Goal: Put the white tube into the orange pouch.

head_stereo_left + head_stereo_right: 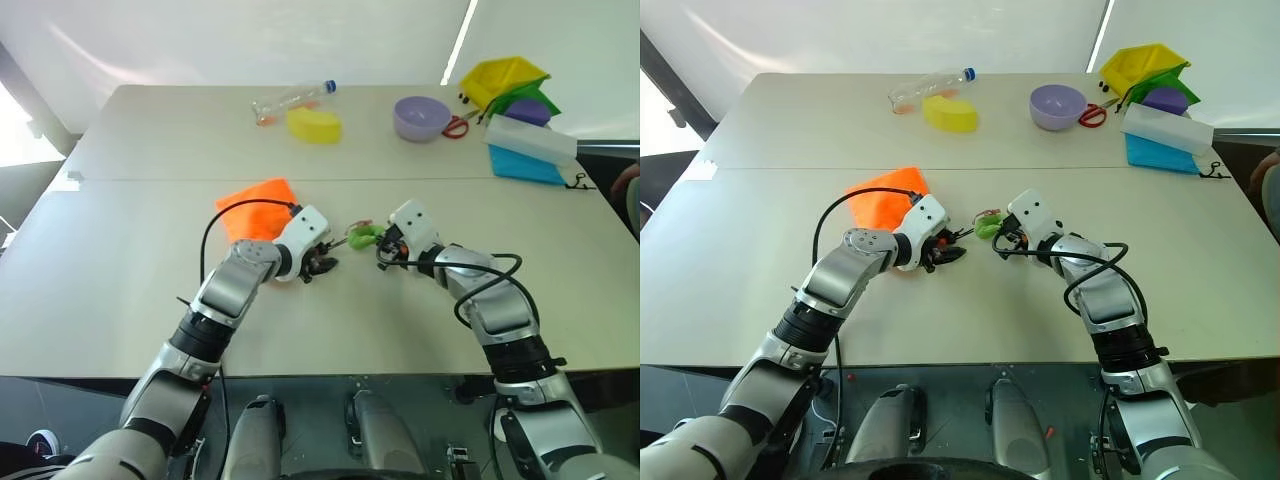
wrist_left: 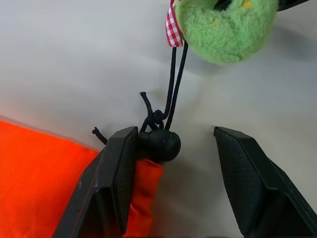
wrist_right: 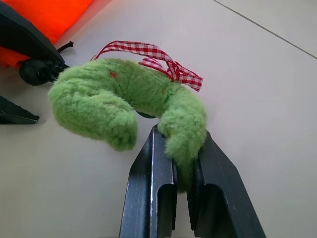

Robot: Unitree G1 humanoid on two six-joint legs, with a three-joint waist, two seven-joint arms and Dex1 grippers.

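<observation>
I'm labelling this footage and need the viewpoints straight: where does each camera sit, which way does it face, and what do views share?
Left eye and right eye views: on the head, looking forward and down over the table; both arms show, the orange pouch by the left gripper and the far clutter.
Left wrist view: along the left gripper, fingers apart, at the pouch's cord bead.
Right wrist view: along the right gripper, shut on the green tag.
Shared: both wrist views show the pouch, tag and cord bead.
</observation>
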